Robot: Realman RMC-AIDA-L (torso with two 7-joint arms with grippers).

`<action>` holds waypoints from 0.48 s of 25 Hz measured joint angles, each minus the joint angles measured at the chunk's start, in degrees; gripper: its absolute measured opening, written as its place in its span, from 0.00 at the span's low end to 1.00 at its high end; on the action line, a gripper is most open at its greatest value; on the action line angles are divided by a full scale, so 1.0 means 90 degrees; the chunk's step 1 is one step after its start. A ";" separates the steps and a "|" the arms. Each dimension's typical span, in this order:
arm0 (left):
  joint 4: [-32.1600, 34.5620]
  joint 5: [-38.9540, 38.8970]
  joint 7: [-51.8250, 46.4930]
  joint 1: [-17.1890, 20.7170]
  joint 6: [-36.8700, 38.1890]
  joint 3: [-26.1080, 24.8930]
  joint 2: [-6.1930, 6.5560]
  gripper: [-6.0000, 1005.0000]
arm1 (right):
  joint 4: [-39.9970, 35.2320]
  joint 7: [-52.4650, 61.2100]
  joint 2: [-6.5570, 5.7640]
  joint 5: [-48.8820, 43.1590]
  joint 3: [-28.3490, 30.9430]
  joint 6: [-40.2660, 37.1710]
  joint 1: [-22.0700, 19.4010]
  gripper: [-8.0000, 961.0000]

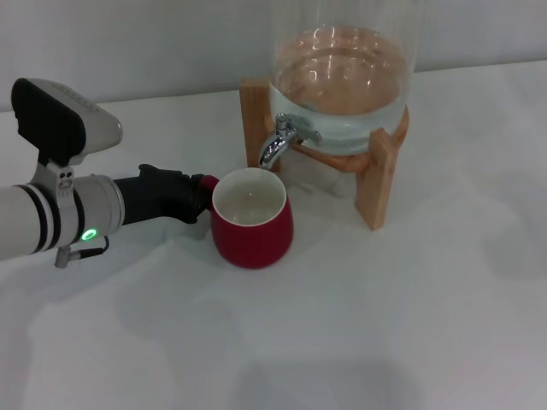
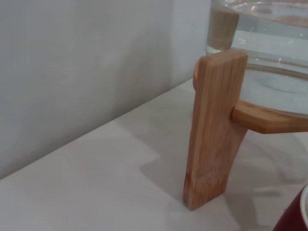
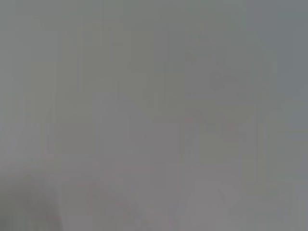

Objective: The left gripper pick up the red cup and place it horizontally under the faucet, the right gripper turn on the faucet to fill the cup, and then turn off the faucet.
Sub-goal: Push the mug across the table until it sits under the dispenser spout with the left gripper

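We see the left gripper (image 1: 202, 198) with jaws opening on the red cup (image 1: 252, 219) handle; the cup stands upright on the bench (image 1: 359, 325) under the faucet (image 1: 280, 140). No writing is legible.

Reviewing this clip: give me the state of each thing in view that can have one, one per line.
red cup: upright on the table, under the spout, looks empty
faucet: no water running
glass dispenser: partly filled, on its wooden stand
left gripper: at the cup's handle, opening to release it
right gripper: out of view

The squat dark-red ceramic cup (image 1: 252, 220) stands upright on the white table (image 1: 359, 325) — just below the chrome faucet (image 1: 280, 142), the black left gripper (image 1: 202, 196) at its left side.
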 joint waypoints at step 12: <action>0.0398 0.0071 -0.0081 0.0262 -0.0035 0.0034 0.0010 0.31 | -0.0012 0.0000 0.0000 0.0078 0.0000 0.0016 -0.0056 0.75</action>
